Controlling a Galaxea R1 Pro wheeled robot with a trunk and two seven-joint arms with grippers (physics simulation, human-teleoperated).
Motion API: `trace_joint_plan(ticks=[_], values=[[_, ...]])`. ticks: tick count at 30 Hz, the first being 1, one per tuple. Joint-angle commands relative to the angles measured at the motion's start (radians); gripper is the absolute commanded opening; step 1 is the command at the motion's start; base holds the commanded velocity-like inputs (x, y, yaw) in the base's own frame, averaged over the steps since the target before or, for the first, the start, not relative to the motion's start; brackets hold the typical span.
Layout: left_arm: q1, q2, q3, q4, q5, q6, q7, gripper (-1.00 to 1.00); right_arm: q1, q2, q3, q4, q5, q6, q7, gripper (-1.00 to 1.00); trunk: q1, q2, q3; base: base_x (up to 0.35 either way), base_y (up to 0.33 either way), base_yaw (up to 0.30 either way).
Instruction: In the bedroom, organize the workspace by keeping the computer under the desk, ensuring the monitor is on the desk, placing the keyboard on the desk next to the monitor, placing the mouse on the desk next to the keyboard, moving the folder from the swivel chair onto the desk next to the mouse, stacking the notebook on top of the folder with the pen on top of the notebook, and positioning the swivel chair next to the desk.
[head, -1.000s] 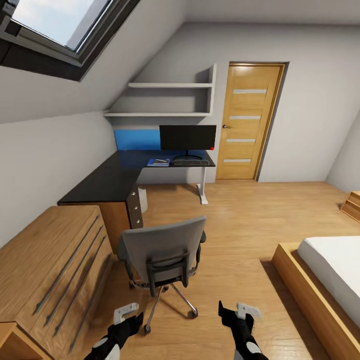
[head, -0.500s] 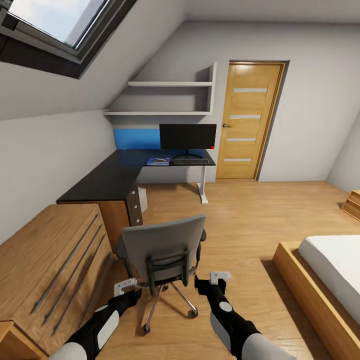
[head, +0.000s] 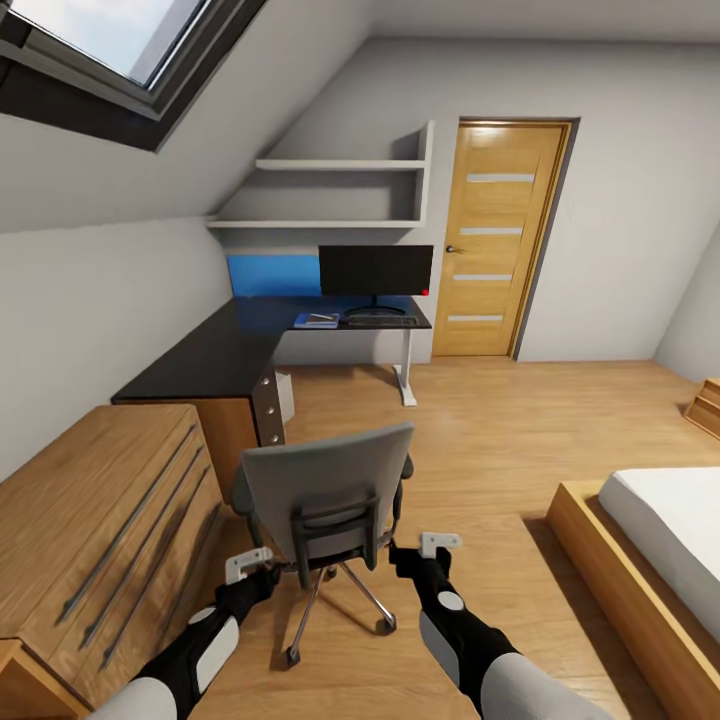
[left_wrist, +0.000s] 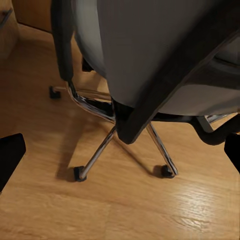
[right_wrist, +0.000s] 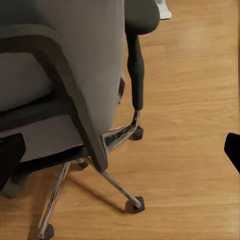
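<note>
Flanking swivel chair (head: 325, 490): wooden dresser (head: 95, 520), bed (head: 650, 560).

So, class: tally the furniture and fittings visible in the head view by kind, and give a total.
Swivel chair: 1
Desk: 1
Wooden drawer unit: 1
Bed: 1
Door: 1
Wall shelves: 2
Skylight window: 1
Total: 8
</note>
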Motion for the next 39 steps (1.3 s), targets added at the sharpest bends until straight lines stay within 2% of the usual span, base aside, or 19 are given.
trace_joint_plan(ticks=[1, 6, 11, 15, 16, 19, 21, 23, 27, 31, 33, 35, 38, 39], values=[[-0.001, 0.001, -0.009, 0.012, 0.009, -0.037, -0.001, 1.0, -0.001, -0.001, 0.0, 0.002, -0.02, -0.008, -0.007, 1.0, 0.004, -0.008, -0.004, 0.0, 0.0, 0.0], [-0.001, 0.001, -0.011, 0.028, 0.002, -0.096, -0.005, 1.0, -0.001, -0.002, -0.037, 0.003, -0.092, -0.018, -0.007, 1.0, 0.023, -0.043, -0.02, 0.0, 0.0, 0.0], [-0.001, -0.001, -0.011, 0.03, 0.001, -0.119, -0.002, 1.0, -0.001, -0.002, -0.037, 0.006, -0.101, -0.039, -0.004, 1.0, 0.042, -0.078, -0.036, 0.0, 0.0, 0.0], [-0.001, -0.001, -0.011, 0.032, 0.001, -0.143, -0.002, 1.0, -0.001, -0.002, -0.036, 0.024, -0.061, -0.062, 0.001, 1.0, 0.058, -0.106, -0.048, 0.0, 0.0, 0.0], [-0.001, -0.001, -0.011, 0.032, 0.001, -0.149, -0.003, 1.0, -0.001, -0.002, -0.035, 0.035, -0.028, -0.067, 0.002, 1.0, 0.061, -0.113, -0.051, 0.0, 0.0, 0.0], [-0.001, -0.001, -0.011, 0.034, 0.002, -0.154, -0.004, 1.0, -0.001, -0.002, -0.034, 0.047, 0.031, -0.074, 0.003, 1.0, 0.073, -0.134, -0.061, 0.0, 0.0, 0.0], [-0.001, -0.001, -0.011, 0.036, 0.003, -0.156, -0.005, 1.0, -0.001, -0.002, -0.035, 0.056, 0.09, -0.084, 0.004, 1.0, 0.081, -0.148, -0.067, 0.0, 0.0, 0.0], [-0.001, -0.002, -0.011, 0.036, 0.004, -0.156, -0.003, 1.0, -0.001, -0.002, -0.034, 0.061, 0.113, -0.093, 0.004, 1.0, 0.088, -0.162, -0.073, 0.0, 0.0, 0.0], [-0.001, -0.006, -0.012, 0.038, 0.005, -0.155, 0.0, 1.0, -0.001, -0.002, -0.033, 0.079, 0.132, -0.11, 0.007, 1.0, 0.104, -0.19, -0.086, 0.0, 0.0, 0.0], [-0.001, -0.023, -0.012, 0.048, 0.003, -0.155, 0.0, 1.0, -0.001, -0.002, -0.029, 0.091, 0.143, -0.123, 0.039, 1.0, 0.119, -0.218, -0.098, 0.0, 0.0, 0.0], [-0.001, -0.035, -0.015, 0.071, -0.012, -0.155, 0.0, 1.0, -0.001, -0.002, -0.027, 0.094, 0.147, -0.127, 0.077, 1.0, 0.127, -0.232, -0.105, 0.0, 0.0, 0.0], [-0.001, -0.046, -0.021, 0.09, -0.048, -0.156, 0.001, 1.0, -0.001, -0.002, -0.026, 0.096, 0.15, -0.128, 0.112, 1.0, 0.134, -0.246, -0.111, 0.0, 0.0, 0.0], [-0.001, -0.07, -0.025, 0.107, -0.145, -0.158, 0.003, 1.0, -0.001, -0.002, -0.024, 0.098, 0.153, -0.13, 0.145, 1.0, 0.146, -0.267, -0.12, 0.0, 0.0, 0.0], [-0.001, -0.074, -0.026, 0.108, -0.157, -0.158, 0.004, 1.0, -0.001, -0.002, -0.024, 0.1, 0.153, -0.13, 0.148, 1.0, 0.15, -0.274, -0.123, 0.0, 0.0, 0.0]])
